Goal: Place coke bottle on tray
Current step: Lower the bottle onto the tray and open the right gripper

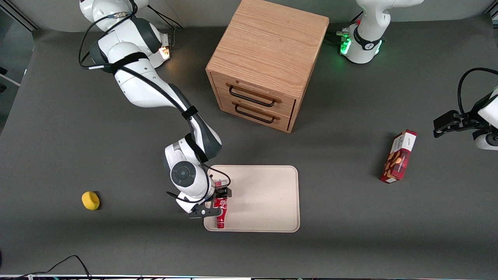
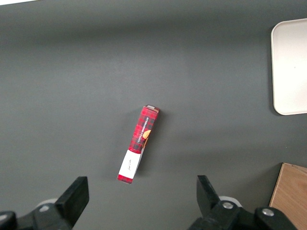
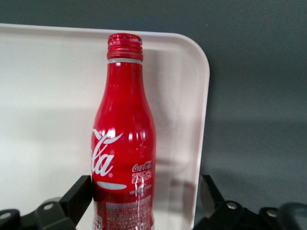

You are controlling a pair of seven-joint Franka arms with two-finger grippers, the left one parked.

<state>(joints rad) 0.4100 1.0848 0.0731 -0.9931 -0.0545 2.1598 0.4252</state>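
Already, in the front view, my gripper (image 1: 218,202) hung over the tray (image 1: 268,194) at its edge toward the working arm's end, with the bottle (image 1: 221,212) between my jaws and its cap pointing toward the camera. The bottle rested on the tray.

From my wrist, the bottle (image 3: 123,143) sat on the tray (image 3: 53,120) near a rounded corner, one finger (image 3: 79,194) against its side, the other standing apart. I judged the carry done; only withdrawing remained.
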